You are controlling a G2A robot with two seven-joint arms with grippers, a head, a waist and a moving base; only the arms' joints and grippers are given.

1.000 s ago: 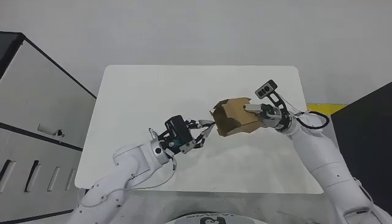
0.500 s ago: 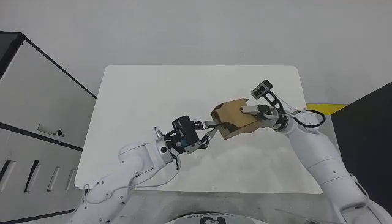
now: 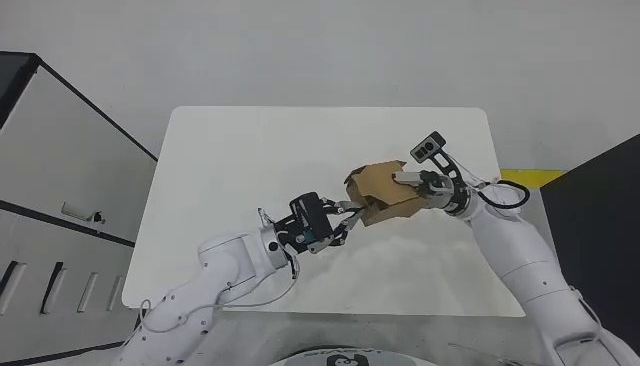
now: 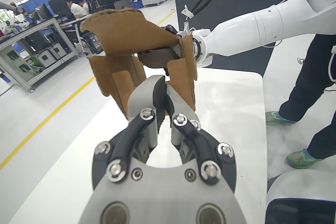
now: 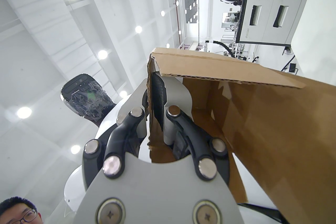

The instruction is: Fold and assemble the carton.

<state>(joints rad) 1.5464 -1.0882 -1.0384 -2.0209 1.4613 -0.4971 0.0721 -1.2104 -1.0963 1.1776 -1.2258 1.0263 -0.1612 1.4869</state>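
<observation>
Roughly midway, by the look of it: the carton [image 3: 383,194] is already opened from flat stock into a hollow box body, but neither visible end is closed. It hangs in the air above the right part of the tabletop [image 3: 240,156], between the two arms and touching no surface.

The right end effector [image 5: 155,88] is clenched on the edge of one carton wall, one finger inside the body and one outside, and carries the carton. That grip is possible only because this end is open.

The left end effector [image 4: 165,84] meets the opposite end from the left. Its fingers are drawn close together at the edge of a narrow side flap [image 4: 183,72], and it appears to be pushing at the carton's open end, though the contact itself is partly hidden by the fingers.

At this end a broad flap [image 4: 123,30] leans over the opening at a slant without lying flat. The other flaps stand outward and the interior remains visible, so no flap is tucked or locked.

Done, as judged from these views: erecting the body and securing it with one arm. Left: folding the side flaps inward, bringing the broad flap down over them, seating any tab, then treating the end held by the right arm, which would call for a new grip.
</observation>
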